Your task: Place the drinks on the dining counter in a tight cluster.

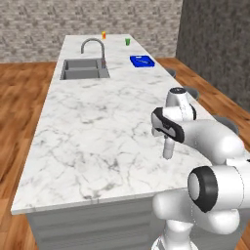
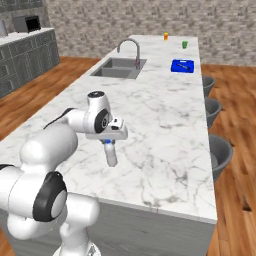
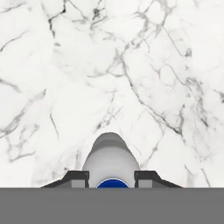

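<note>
Water bottle [image 2: 110,154], clear pale body with blue cap, hangs upright from my gripper [image 2: 107,142], clamped at its neck, over the near part of the white grey-veined marble worktop [image 1: 97,122]. No label or writing readable on it.

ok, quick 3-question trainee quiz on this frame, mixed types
1. True or false: the fingers are shut on the water bottle.
2. Which lies nearest the sink? A) blue tray B) faucet C) green cup
3. Fill in: the bottle hangs upright over bare ____ of the dining counter.

Key: 1 true; 2 B; 3 marble.
</note>
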